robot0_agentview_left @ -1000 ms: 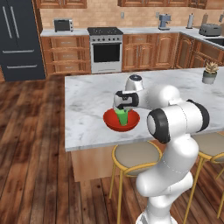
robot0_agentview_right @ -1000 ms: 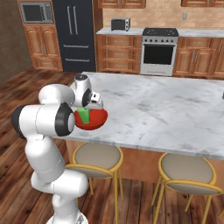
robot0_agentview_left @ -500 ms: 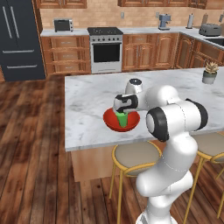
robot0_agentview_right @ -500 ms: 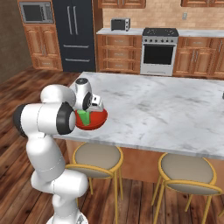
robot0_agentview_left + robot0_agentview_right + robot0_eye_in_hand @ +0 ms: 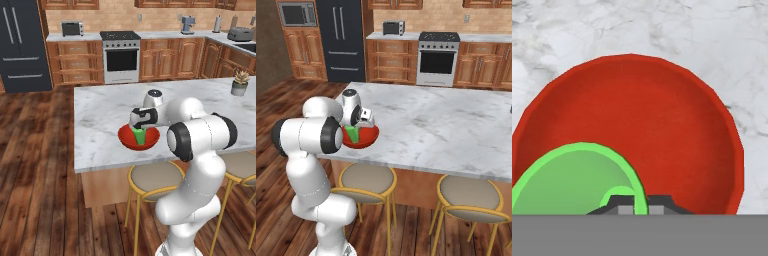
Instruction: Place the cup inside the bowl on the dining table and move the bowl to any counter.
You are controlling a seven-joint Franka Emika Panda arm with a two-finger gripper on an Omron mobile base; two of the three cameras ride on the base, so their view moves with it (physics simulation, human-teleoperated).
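Where the dining table (image 5: pixel 100 125) nears its front edge: bowl (image 5: pixel 127 138), red, resting on marble; cup (image 5: pixel 567 180), green, inside bowl; gripper (image 5: pixel 641 202), fingers pinched on cup rim.

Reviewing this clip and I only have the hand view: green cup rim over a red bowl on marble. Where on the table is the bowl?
Observer: The bowl sits near the stool-side edge of the dining table, above a stool.
Operator: Is the cup down inside it?
Observer: The cup stands upright within the bowl; whether it touches the bottom I cannot tell.
Operator: Released?
Observer: No, the gripper is shut on the cup's rim, hand directly above it.
Operator: Any counter nearby?
Observer: The counter runs along the brick wall, across open floor.
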